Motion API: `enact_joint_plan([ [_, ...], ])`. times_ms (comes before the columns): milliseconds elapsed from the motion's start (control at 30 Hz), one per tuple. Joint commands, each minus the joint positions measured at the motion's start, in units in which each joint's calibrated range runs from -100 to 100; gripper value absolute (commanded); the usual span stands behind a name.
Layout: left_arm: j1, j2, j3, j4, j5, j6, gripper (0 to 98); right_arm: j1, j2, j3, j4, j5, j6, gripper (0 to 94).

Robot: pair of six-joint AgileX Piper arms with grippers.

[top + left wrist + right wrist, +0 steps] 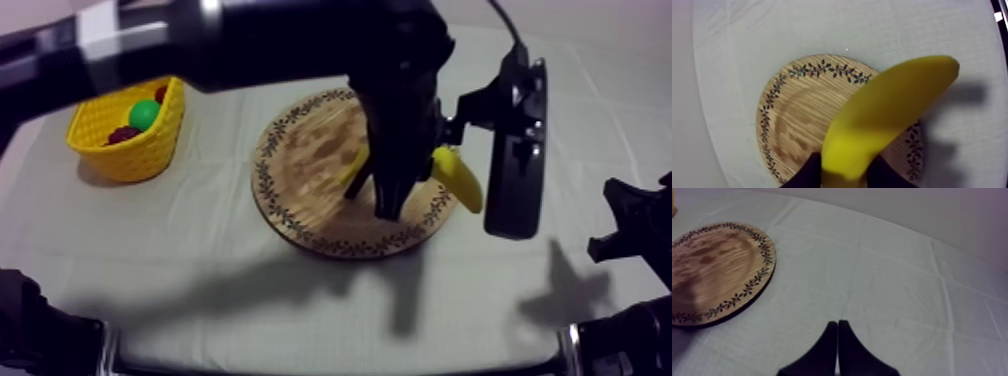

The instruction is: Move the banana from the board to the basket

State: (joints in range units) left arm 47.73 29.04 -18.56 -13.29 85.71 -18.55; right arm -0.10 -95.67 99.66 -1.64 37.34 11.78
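My left gripper [844, 167] pinches the banana [887, 115] near one end; it looks light, hard and slippery, and the yellow basket [128, 135] sits at ten o'clock from the wooden board [300, 170].

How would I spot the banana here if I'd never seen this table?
Find the round wooden board mid-table. Just above its right edge, the left gripper holds the banana. It is smooth, curved and plain yellow, unlike the woven yellow basket far left.
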Motion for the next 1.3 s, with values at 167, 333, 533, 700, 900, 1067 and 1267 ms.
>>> enact_joint_plan([
  [167,0.09,-3.12,1.42,-0.38,0.83,1.72,28.1,0.02,0.00,0.01,0.00,0.00,0.02,0.3],
  [333,-1.92,-5.31,3.14,-0.48,1.11,5.79,28.9,0.02,0.00,0.01,0.00,0.00,0.02,0.3],
  [533,-6.41,-7.96,3.21,1.06,2.59,11.21,27.9,0.02,0.00,0.01,0.00,0.00,0.02,0.3],
  [700,-10.57,-10.22,4.79,3.09,2.96,14.17,29.2,0.02,0.00,0.01,0.00,0.00,0.02,0.3],
  [900,-15.09,-12.45,7.97,4.64,3.08,17.91,30.0,0.02,0.00,0.01,0.00,0.00,0.02,0.3],
  [1067,-18.47,-13.83,9.83,6.14,3.78,21.59,30.6,0.02,0.00,0.01,0.00,0.00,0.02,0.3],
  [1267,-22.06,-14.87,11.16,7.67,4.48,25.83,30.9,0.02,0.00,0.01,0.00,0.00,0.02,0.3],
])
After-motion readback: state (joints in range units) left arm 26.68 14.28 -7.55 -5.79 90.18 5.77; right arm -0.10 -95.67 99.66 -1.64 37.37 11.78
